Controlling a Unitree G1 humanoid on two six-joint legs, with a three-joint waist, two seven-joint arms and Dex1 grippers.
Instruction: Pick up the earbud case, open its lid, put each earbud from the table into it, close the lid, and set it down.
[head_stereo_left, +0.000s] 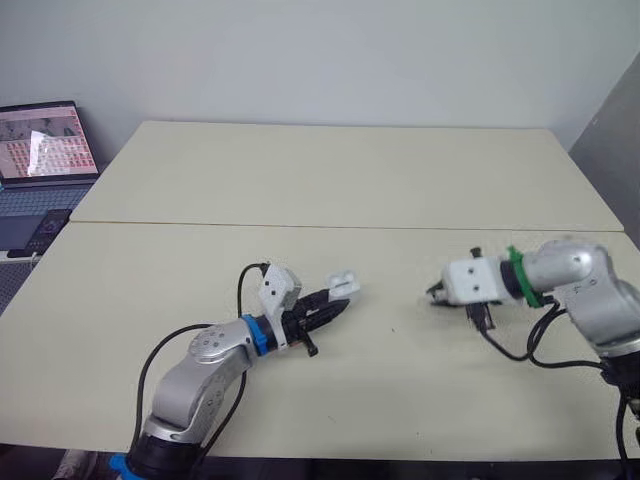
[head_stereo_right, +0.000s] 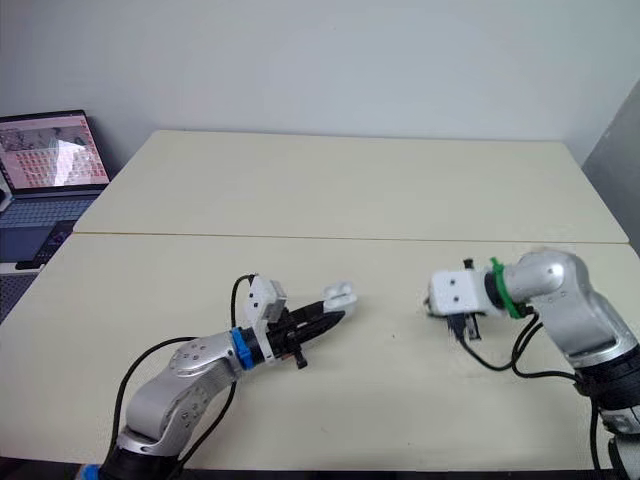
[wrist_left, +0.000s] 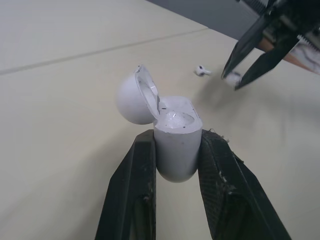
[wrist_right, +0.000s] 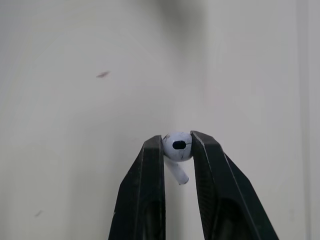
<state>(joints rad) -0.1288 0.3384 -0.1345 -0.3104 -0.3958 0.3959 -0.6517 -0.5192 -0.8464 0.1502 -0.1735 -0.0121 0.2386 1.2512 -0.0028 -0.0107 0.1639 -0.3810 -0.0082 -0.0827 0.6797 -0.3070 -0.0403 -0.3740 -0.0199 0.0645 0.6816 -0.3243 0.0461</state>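
My left gripper (head_stereo_left: 335, 303) is shut on the white earbud case (wrist_left: 176, 135), held just above the cream table (head_stereo_left: 330, 170) left of centre. The case's lid (wrist_left: 136, 95) is swung open and its inside shows. My right gripper (wrist_right: 177, 143) is shut on a white earbud (wrist_right: 177, 146), its stem hanging between the fingers, low over the table to the case's right. The left wrist view also catches the right gripper (wrist_left: 234, 81) beyond the case. A second earbud (wrist_left: 201, 70) lies on the table beside it.
An open laptop (head_stereo_left: 45, 140) stands at the far left, off the table, with a dark device (head_stereo_left: 45, 232) in front of it. A seam (head_stereo_left: 350, 226) runs across the table behind both grippers. A wall rises beyond the far edge.
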